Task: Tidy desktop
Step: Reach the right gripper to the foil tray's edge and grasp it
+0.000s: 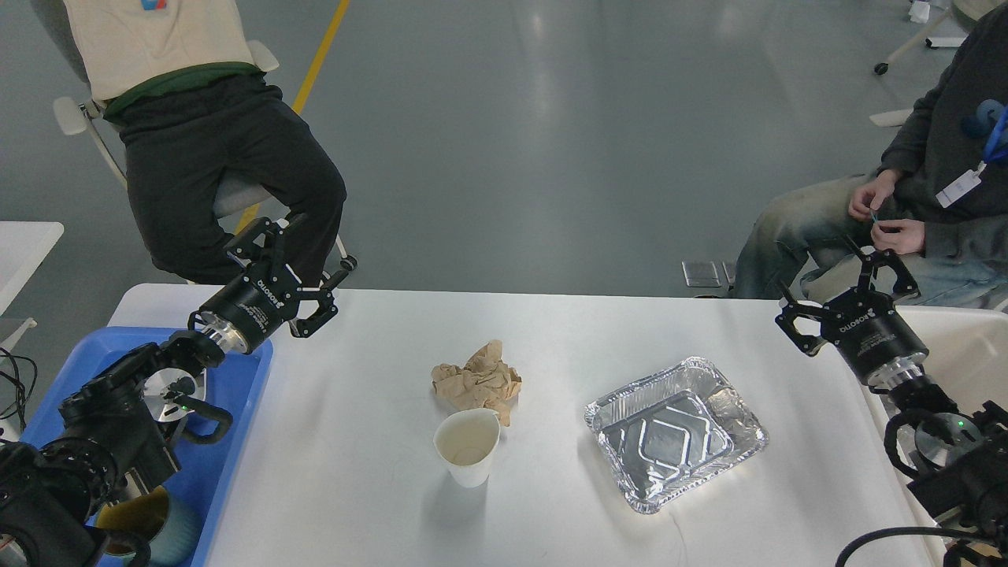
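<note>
At the far left, a blue plastic tray (236, 441) sits on the desktop's (354, 504) left end, with a dark mug (146, 520) near its front corner under my left arm. The left gripper (303, 272) hovers above the tray's far corner, fingers spread wide and holding nothing. If it swings toward the middle from here, the arm's bulk could drag across the tray rim and shift it.

Next comes a crumpled brown paper (479, 379), and just in front of it, seemingly touching, a white paper cup (468, 446) standing upright with what looks like a stain or a little residue in its bottom. Pinching the paper carelessly may knock the cup over; squeezing the cup hard would probably crush its thin wall.

Further right lies an empty foil tray (676, 431), shallow and flimsy-looking; a grip on its rim could bend it or let it slip.

The right gripper (854, 283) hangs over the desktop's right edge, also spread and empty, close to a seated person's hands (886, 216) — a sudden move there risks contact.

The desktop itself is broad, smooth and white, spanning the lower view, with rounded far corners.
</note>
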Robot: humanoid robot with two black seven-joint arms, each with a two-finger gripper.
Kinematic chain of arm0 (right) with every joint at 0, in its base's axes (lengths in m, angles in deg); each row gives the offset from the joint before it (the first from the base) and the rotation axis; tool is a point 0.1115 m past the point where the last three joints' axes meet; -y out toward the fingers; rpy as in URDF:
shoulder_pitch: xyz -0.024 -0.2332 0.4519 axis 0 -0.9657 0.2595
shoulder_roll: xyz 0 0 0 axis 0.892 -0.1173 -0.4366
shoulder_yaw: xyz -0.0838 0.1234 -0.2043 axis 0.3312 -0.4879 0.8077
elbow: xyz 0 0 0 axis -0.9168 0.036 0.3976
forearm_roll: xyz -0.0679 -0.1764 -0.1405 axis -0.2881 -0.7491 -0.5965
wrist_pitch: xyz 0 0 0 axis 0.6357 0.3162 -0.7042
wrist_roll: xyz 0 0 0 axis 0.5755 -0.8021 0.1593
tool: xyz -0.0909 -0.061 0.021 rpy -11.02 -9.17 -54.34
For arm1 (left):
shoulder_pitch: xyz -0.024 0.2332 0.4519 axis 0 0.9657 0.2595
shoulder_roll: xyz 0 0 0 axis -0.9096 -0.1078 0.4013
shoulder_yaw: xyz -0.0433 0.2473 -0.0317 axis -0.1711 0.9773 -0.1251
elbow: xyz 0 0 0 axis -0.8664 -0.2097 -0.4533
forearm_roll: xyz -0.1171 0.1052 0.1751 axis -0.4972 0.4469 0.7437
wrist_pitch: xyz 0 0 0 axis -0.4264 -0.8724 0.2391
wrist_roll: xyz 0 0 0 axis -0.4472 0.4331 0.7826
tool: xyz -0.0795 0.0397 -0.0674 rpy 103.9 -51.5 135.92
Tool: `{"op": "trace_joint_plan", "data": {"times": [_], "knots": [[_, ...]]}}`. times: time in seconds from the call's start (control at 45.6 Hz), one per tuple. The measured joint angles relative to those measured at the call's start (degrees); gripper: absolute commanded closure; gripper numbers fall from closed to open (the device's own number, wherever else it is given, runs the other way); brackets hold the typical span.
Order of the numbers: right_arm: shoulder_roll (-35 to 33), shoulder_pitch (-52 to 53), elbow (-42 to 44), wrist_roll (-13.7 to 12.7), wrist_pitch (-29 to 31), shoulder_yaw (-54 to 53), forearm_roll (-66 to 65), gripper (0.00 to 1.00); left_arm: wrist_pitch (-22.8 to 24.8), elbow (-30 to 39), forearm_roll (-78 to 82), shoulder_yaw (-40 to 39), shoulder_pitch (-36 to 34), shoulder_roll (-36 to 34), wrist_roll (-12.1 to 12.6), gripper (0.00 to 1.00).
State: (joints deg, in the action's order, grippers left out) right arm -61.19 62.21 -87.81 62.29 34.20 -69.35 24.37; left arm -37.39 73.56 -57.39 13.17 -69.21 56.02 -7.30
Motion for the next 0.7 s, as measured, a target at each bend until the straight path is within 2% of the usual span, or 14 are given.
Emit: {"op": "trace_joint_plan", "data": {"times": [0.088, 0.197, 0.351, 0.482, 0.57, 0.702], "knots": [[-5.87, -0.67, -5.47, -0.09, 0.04, 3.66, -3.60, 0.00, -0.02, 0.02, 0.06, -0.08, 0.63, 0.38, -0.65, 0.03], [-18.06, -4.75, -18.96, -0.46, -0.61, 10.01, -8.82, 0.00, -0.03, 0.12, 0.14, -0.15, 1.39, 1.41, -1.70, 0.03], [-42.87, -13.01, -43.12, -3.30, -2.26, 14.60, -17.46, 0.00, 0.06, 0.26, 0.16, -0.15, 1.59, 4.00, -2.91, 0.03], [-63.35, -19.78, -58.86, -4.82, -2.53, 15.04, -23.97, 0.00, 0.09, 0.29, 0.23, -0.12, 1.60, 5.85, -3.31, 0.03], [-72.83, -21.53, -64.15, -4.91, -1.80, 15.35, -24.94, 0.00, 0.09, 0.29, 0.23, -0.08, 1.60, 6.50, -3.41, 0.03], [-80.47, -22.00, -68.93, -4.93, 0.45, 16.03, -25.09, 0.00, 0.09, 0.27, 0.23, -0.08, 1.67, 7.11, -3.67, 0.03]]}}
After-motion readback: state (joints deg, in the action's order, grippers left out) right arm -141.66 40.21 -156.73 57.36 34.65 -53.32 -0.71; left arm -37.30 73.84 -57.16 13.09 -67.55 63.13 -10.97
